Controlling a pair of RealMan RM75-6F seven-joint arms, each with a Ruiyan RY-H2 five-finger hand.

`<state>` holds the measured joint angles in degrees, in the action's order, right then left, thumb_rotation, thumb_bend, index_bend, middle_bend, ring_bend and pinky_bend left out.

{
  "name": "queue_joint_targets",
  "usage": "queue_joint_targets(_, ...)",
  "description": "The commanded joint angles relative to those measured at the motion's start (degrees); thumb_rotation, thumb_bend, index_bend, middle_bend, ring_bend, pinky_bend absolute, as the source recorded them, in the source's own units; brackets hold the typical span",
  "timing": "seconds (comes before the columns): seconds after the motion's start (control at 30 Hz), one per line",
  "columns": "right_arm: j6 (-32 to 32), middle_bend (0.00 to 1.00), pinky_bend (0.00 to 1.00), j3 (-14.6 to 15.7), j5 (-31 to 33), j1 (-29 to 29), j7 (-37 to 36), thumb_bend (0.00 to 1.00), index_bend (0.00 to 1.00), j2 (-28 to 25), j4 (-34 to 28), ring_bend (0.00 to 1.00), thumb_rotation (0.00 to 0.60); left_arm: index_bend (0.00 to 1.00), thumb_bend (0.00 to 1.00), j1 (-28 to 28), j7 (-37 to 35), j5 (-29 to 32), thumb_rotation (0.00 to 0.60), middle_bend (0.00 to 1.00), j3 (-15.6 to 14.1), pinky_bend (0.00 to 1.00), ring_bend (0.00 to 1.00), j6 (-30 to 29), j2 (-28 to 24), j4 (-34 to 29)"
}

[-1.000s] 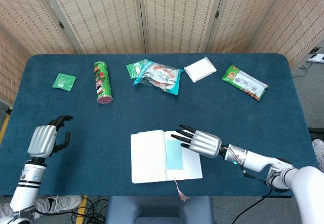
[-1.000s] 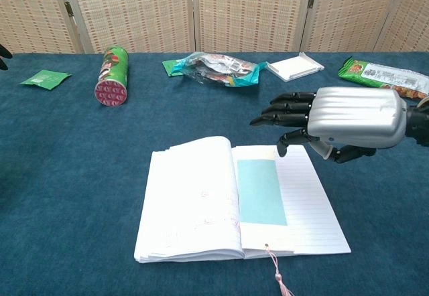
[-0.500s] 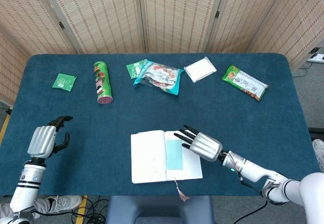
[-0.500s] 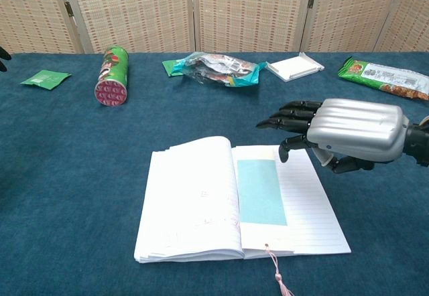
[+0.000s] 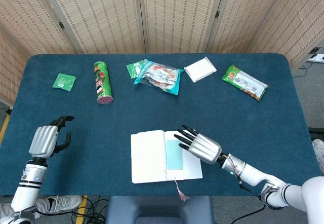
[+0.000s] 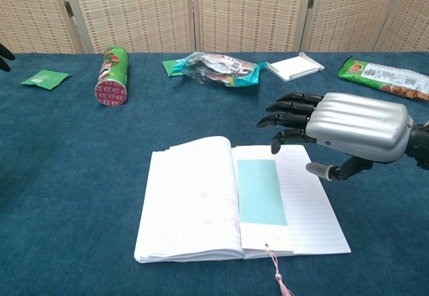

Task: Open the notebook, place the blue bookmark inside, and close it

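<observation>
Woven folding screens [image 5: 172, 11] are standing behind a table [image 5: 76, 92] covered in dark blue cloth. Near the front edge the notebook [image 6: 201, 202] is lying open and flat, and the blue bookmark [image 6: 261, 192] is already resting on its right-hand page, just beside the spine. A pink ribbon tassel [image 6: 278, 279] is hanging out past the bottom edge.

The right hand [image 6: 342, 132] is hovering above the upper right corner of the right page, palm down, fingers spread and slightly bent, holding nothing; from these views it looks clear of the paper rather than touching it. The left hand [image 5: 45, 139] is waiting near the left front corner of the table, well apart from the notebook, fingers loosely curled around nothing.

What seems left is the closing. The notebook looks light, with thin pages that will bend and fan, so the outer edge of one side is probably the best place to take hold, getting fingertips under the cover and not just loose sheets. The thicker left stack is bowing upward and may spring back. The bookmark looks like a thin, slick slip of card that could slide out if the page is tilted quickly, so a slow fold should suit it.

Along the far side are lying a green chip can [image 5: 103, 82], snack packets [image 5: 157, 74], a white pad [image 5: 200, 69] and a small green sachet [image 5: 64, 81].
</observation>
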<state>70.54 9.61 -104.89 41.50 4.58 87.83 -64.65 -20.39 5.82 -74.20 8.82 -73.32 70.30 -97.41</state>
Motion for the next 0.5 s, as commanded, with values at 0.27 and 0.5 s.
queue_joint_targets(0.27, -2.7, 0.0, 0.0, 0.37, 0.27, -0.96, 0.06, 0.71, 0.29, 0.53, -2.88, 0.0, 0.6, 0.26, 0.58, -0.02, 0.09, -0.12, 0.6, 0.31, -0.21, 0.67, 0.38, 0.14, 0.17, -0.02)
queue_joint_targets(0.5, -4.15, 0.0, 0.0, 0.32, 0.3, -1.54, 0.82, 0.79, 0.29, 2.28, -2.29, 0.0, 0.6, 0.26, 0.58, -0.11, 0.2, -0.34, 0.6, 0.31, -0.26, 0.67, 0.38, 0.12, 0.4, -0.13)
